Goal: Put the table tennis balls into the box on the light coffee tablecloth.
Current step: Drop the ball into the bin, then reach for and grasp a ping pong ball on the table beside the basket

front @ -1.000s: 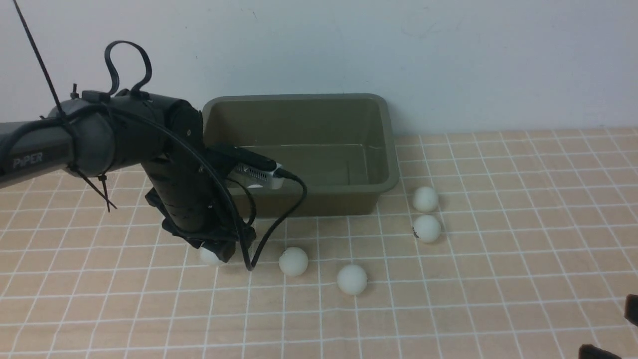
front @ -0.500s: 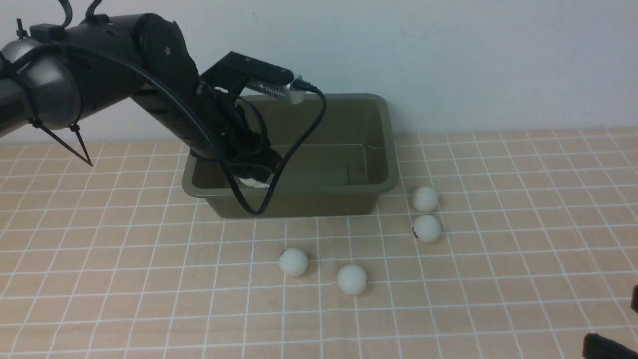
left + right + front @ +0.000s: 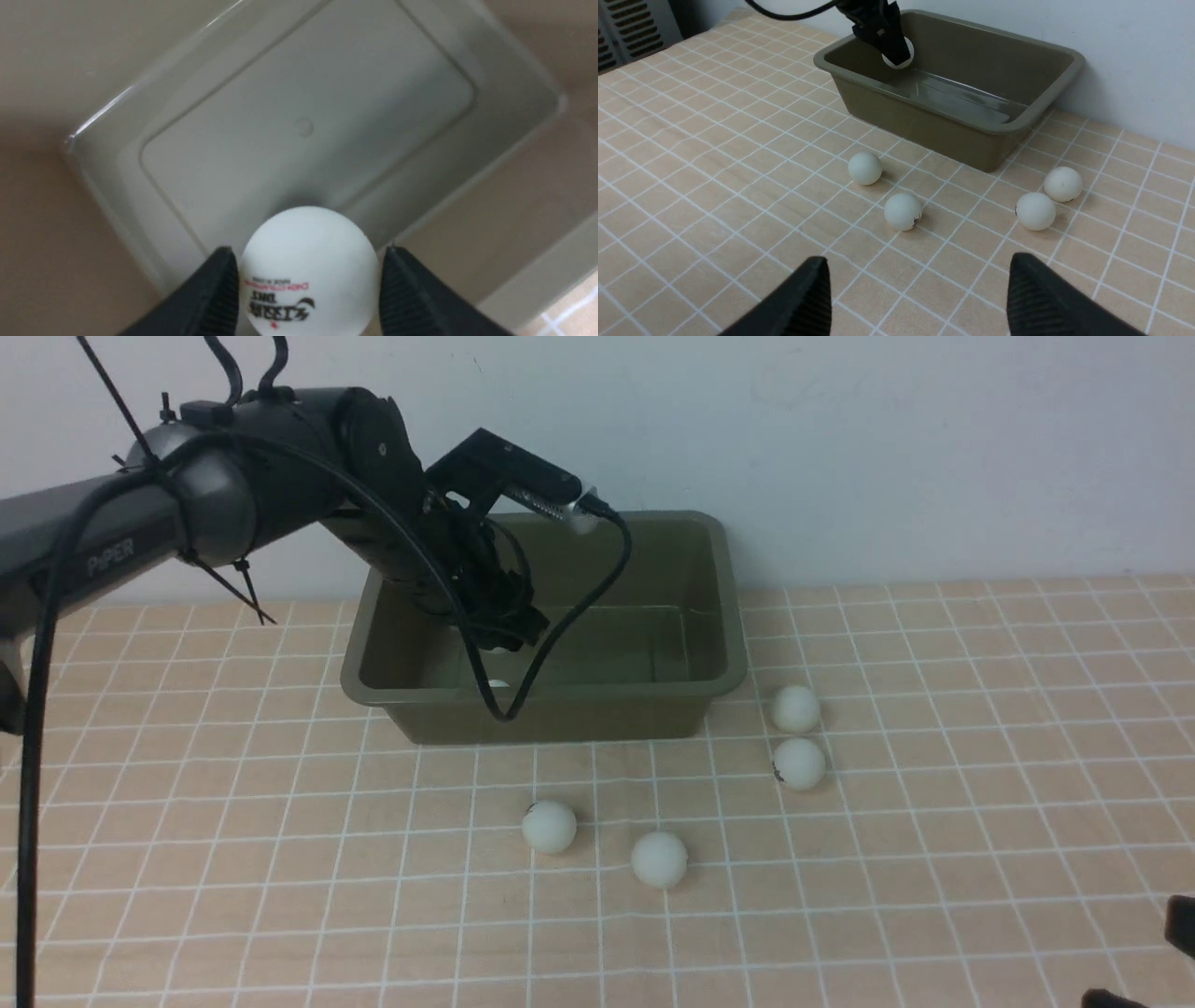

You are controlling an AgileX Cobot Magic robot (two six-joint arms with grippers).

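Note:
The olive-green box [image 3: 597, 714] stands at the back of the light coffee tablecloth [image 3: 934, 821]. My left gripper [image 3: 499, 637] hangs over the box's left half, shut on a table tennis ball [image 3: 308, 270] with printed marks; below it lies the box floor [image 3: 303, 93]. A white patch of another ball [image 3: 498, 684] shows inside, just above the front wall. Several balls lie on the cloth: two in front [image 3: 549, 826] [image 3: 659, 858], two by the right corner [image 3: 799, 763] [image 3: 796, 708]. My right gripper [image 3: 917, 275] is open, empty, near the front right.
A pale wall stands right behind the box. The left arm's black cable [image 3: 560, 644] loops down over the box's front rim. My right gripper's dark fingertips [image 3: 1181, 924] show only at the front view's bottom right corner.
My left gripper took a ball from the cloth in front of the box's left corner, rose, and carried it back over the box. The four balls on the cloth stayed put.

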